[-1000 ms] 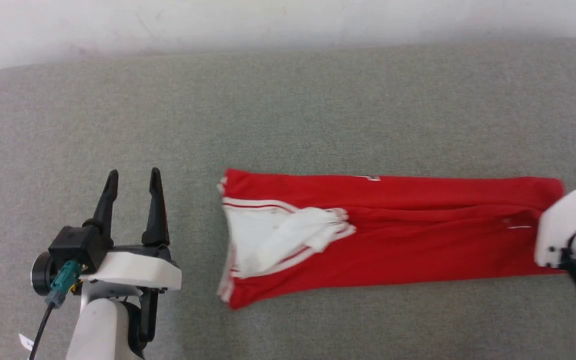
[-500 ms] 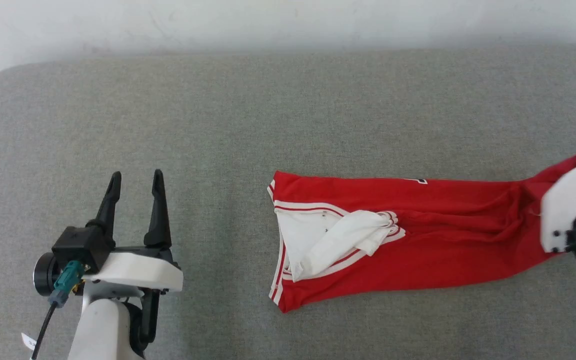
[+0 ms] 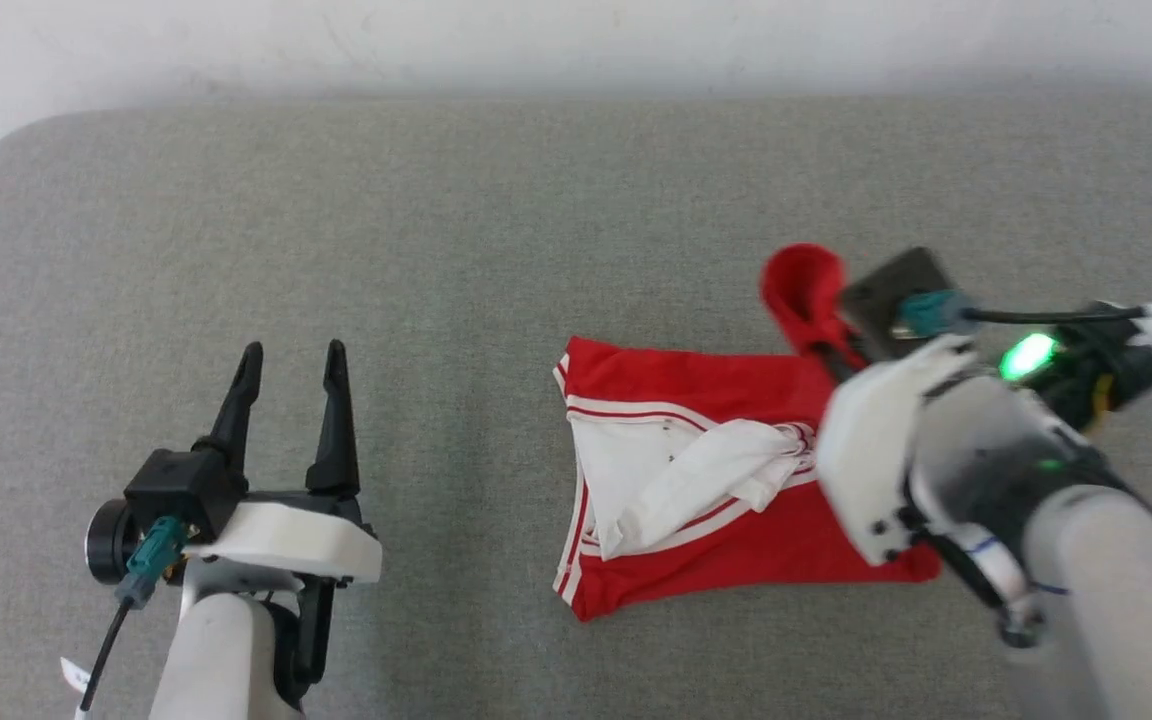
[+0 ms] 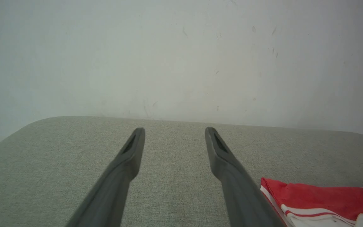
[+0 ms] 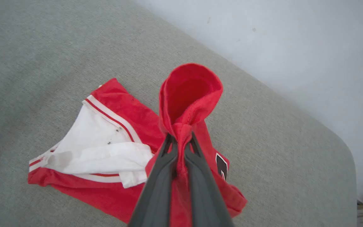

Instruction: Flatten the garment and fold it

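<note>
1. On the grey cloth-covered table [image 3: 496, 220], right of centre in the head view, lies the garment [image 3: 726, 545]. It is red, with a white sleeve bunched on top and striped trim along its left edge.
2. The right gripper [image 5: 181, 136] is clamped tight on a pinch of the red fabric. Above its fingertips the cloth stands up in a rolled loop, raised off the table.
3. The right arm's pale wrist housing [image 3: 871, 470] blocks the garment's right part in the head view.
4. The left gripper [image 3: 294, 347] sits well apart to the left, jaws wide, holding nothing.
5. A white wall [image 3: 576, 40] runs behind the table. A green light [image 3: 1026, 355] glows on the right arm beside a dark cable [image 3: 1046, 316].
</note>
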Controlling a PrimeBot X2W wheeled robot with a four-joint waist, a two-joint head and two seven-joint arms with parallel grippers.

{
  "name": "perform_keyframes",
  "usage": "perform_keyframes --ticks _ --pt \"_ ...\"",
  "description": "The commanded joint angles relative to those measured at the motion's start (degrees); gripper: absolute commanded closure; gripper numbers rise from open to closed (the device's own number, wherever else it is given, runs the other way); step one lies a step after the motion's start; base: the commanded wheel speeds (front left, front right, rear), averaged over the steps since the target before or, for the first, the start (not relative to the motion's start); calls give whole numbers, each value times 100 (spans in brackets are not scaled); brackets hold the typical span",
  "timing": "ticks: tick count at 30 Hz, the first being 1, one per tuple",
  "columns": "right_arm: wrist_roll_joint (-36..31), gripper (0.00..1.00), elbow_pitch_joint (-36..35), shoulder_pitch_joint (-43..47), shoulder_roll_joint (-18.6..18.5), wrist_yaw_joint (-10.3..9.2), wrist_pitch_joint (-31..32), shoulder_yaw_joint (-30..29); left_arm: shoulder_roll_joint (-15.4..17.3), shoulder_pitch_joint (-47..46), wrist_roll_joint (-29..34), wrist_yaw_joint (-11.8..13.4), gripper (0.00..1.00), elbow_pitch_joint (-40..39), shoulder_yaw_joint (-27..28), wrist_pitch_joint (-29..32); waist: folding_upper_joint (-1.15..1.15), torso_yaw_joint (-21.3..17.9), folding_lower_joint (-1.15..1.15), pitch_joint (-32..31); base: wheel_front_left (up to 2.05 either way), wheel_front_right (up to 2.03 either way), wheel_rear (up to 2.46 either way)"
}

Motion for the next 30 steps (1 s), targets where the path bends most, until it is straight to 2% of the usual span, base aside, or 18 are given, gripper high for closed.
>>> perform_keyframes --ticks 1,8,19,20,21,25,30 --pt "30 100 34 -107 49 -12 -36 66 -26 -132 9 -27 0 10 -18 -26 0 76 0 74 0 0 0" --pt "118 100 1086 -532 512 -12 -443 876 -39 -280 -7 -58 0 53 -94 -26 0 281 0 315 0 0 0" --pt "494 99 3088 -903 837 -12 -1229 1334 -50 -450 -52 -55 0 119 -217 -26 0 398 0 573 0 0 0" --pt "591 58 3203 -916 842 -12 -1261 1395 -51 -456 -58 -55 0 131 -223 -26 0 395 0 569 0 0 0" --pt "757 0 3278 -908 845 -12 -1274 1449 -51 -457 -62 -53 0 144 -224 -26 0 384 0 555 0 0 0" --pt "1281 0 3232 -939 849 -12 -1528 1576 -52 -409 -63 -44 0 193 -202 -26 0 287 0 439 0 0 0" --pt "1918 0 2595 -830 850 -12 -2721 1225 -52 -326 -60 -50 0 224 -165 -26 0 155 0 231 0 0 0"
